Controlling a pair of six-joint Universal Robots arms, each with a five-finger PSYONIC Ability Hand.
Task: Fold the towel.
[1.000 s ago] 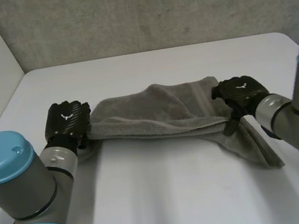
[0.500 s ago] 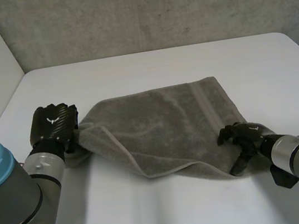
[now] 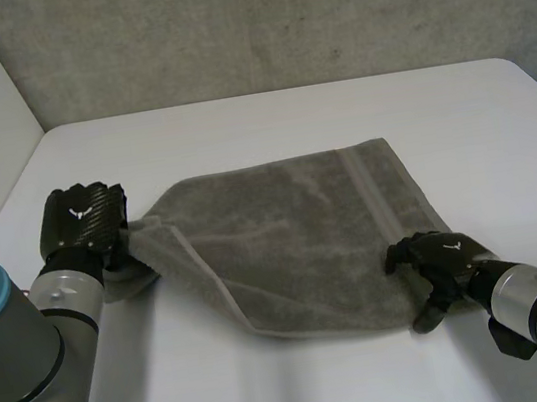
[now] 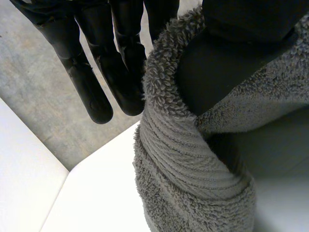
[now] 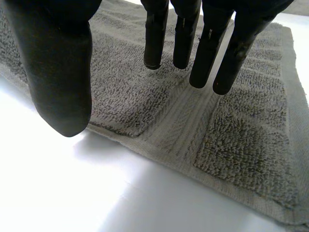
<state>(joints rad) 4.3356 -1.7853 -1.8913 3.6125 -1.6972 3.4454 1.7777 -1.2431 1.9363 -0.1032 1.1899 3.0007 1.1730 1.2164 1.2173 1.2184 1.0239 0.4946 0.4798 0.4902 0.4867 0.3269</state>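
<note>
Towel (image 3: 295, 242), grey terry with a ribbed band, lies mostly flat on the white table (image 3: 267, 125). Left hand (image 3: 80, 224) pinches its bunched left corner. Right hand (image 3: 439, 258) is over the near right corner, fingers straight and spread, gripping nothing.

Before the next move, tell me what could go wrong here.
1. The right hand is open over the towel, gripping nothing; a pull by the left hand, which pinches a bunched corner, could drag the whole towel.
2. The towel lies skewed, so a fold may turn out uneven.
</note>
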